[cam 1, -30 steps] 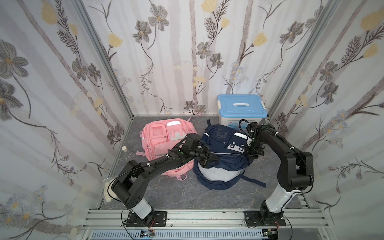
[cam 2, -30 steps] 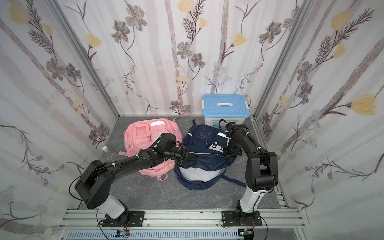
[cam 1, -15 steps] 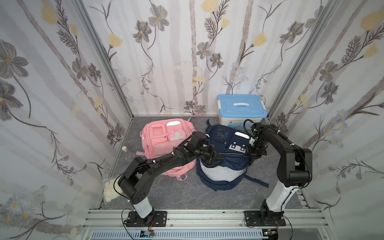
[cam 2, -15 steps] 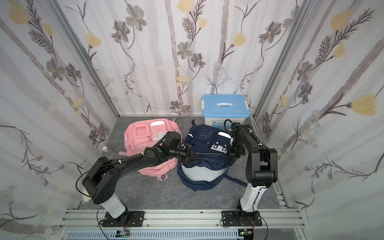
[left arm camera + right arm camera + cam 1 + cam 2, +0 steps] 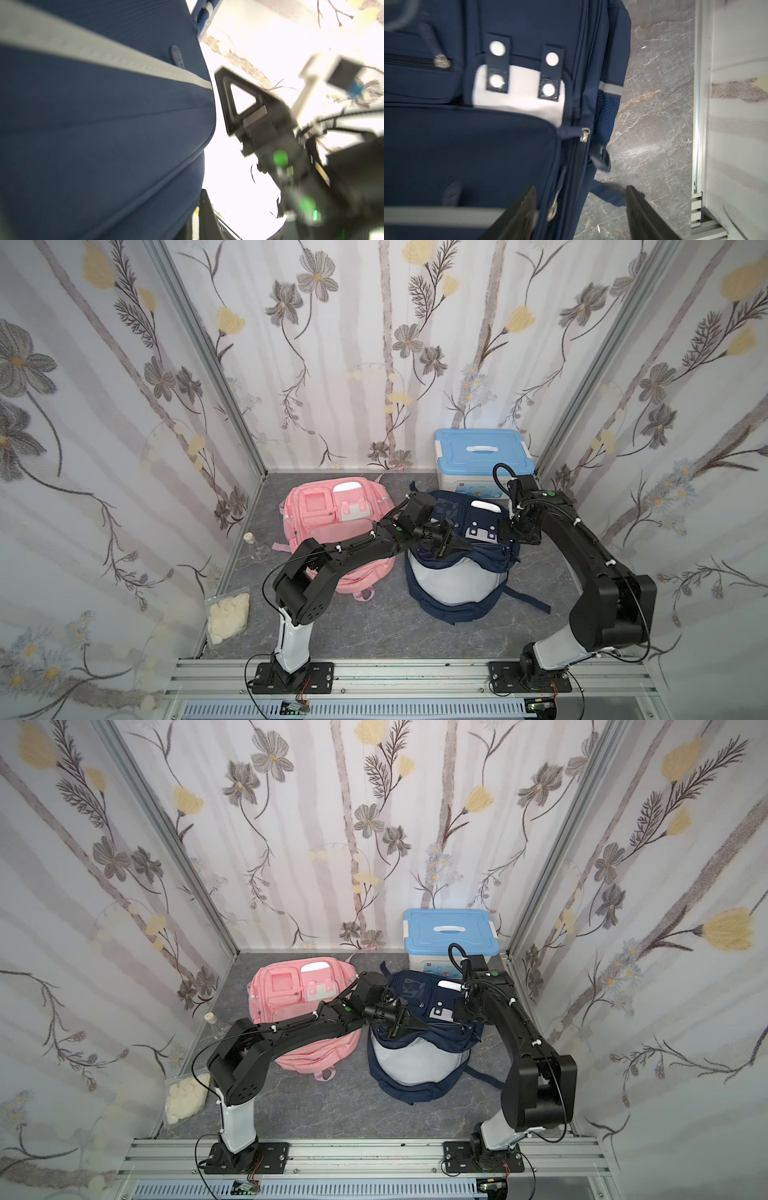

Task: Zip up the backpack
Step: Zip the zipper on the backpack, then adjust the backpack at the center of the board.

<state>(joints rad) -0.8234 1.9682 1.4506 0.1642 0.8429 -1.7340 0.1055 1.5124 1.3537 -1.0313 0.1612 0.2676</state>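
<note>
A navy backpack [image 5: 457, 585] with a pale grey lining lies right of centre on the floor in both top views, also [image 5: 415, 1065]. My left gripper [image 5: 465, 547] reaches over it from the left and is shut on the navy fabric [image 5: 124, 145] of its upper front edge, holding that edge raised. My right gripper [image 5: 580, 199] stands open at the bag's right side, also [image 5: 513, 531]. A metal zipper pull [image 5: 553, 207] hangs loose between its fingers, close to one fingertip [image 5: 527, 205]. Farther along the same side sits a second zipper slider [image 5: 584, 134].
A pink backpack [image 5: 336, 531] lies just left of the navy one, under my left arm. A blue-lidded box [image 5: 484, 456] stands behind, near the back right corner. A small glass flask [image 5: 253, 545] and a bag of white pieces [image 5: 228, 614] lie by the left wall.
My right gripper has opened and let go of the zipper pull. My left arm has drawn the raised edge of the backpack to the right, and the bag has shifted slightly with it.
</note>
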